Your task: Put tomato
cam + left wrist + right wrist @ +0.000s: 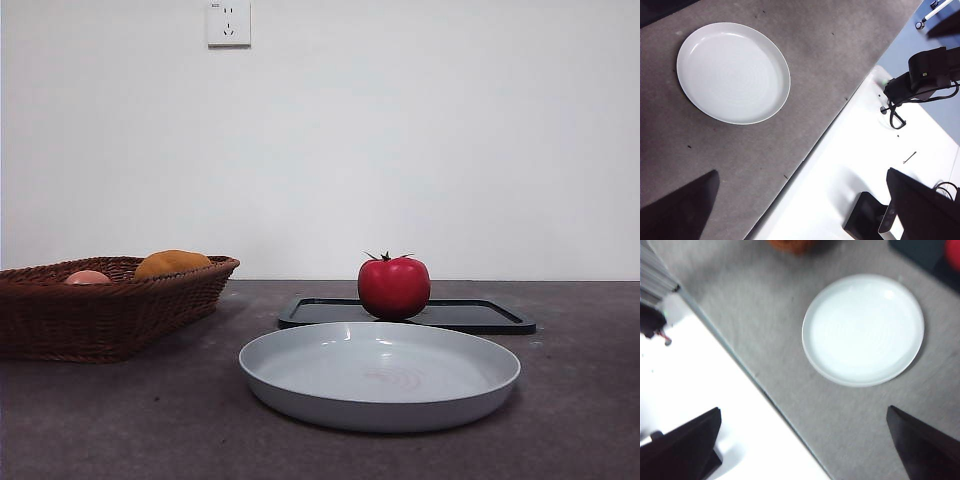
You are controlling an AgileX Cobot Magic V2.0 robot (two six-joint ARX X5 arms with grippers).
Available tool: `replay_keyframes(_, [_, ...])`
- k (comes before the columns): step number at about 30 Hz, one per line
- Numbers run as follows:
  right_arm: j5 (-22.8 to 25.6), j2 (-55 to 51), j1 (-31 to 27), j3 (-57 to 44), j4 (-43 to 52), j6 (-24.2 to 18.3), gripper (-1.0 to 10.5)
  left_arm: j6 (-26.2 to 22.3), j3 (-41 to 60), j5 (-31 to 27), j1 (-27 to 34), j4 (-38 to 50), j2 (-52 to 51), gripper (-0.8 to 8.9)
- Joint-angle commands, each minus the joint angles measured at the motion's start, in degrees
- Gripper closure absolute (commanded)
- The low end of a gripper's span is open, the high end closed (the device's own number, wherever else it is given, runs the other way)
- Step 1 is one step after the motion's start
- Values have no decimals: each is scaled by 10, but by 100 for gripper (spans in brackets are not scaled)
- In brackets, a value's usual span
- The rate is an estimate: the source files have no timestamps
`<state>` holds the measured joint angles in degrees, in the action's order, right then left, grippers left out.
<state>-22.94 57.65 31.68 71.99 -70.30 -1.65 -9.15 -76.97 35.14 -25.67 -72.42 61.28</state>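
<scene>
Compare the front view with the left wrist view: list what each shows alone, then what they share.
Front view only: the glossy red round tomato resting on a flat black tray, a brown woven basket holding an orange-yellow fruit and a pale pink fruit, and a white wall socket.
Left wrist view only: the left gripper, fingers spread, and the white table edge.
Both: the empty grey round plate on the dark mat.

Even, soft light; right wrist view motion-blurred, front view sharp

Glossy red tomato, black tray, pale grey plate, brown woven basket, dark grey table.
</scene>
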Motion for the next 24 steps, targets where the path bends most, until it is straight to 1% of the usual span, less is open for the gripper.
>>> replay_keyframes(1, [-13, -6, 5, -16, 16, 9, 404, -7, -13, 5, -3, 3, 3, 224])
replay_keyframes(9, [-26, -9, 5, -27, 41, 12, 404, -7, -13, 5, -3, 3, 3, 224])
replay_keyframes(16, [-26, -9, 5, -27, 45, 12, 404, -7, -13, 5, -3, 3, 3, 224])
replay_keyframes(18, [-26, -9, 5, -27, 45, 12, 442, -7, -13, 5, -3, 2, 3, 229])
replay_keyframes(20, [-26, -9, 5, -27, 45, 12, 547, -7, -13, 5, -3, 2, 3, 290])
replay_keyframes(21, [-26, -9, 5, -27, 45, 12, 627, -7, -13, 5, -3, 2, 3, 356])
replay_keyframes(23, [-26, -9, 5, -27, 45, 12, 744, -7, -13, 5, -3, 3, 3, 494])
replay_keyframes(24, [-26, -9, 5, -27, 45, 12, 805, -7, -13, 5, -3, 3, 3, 592])
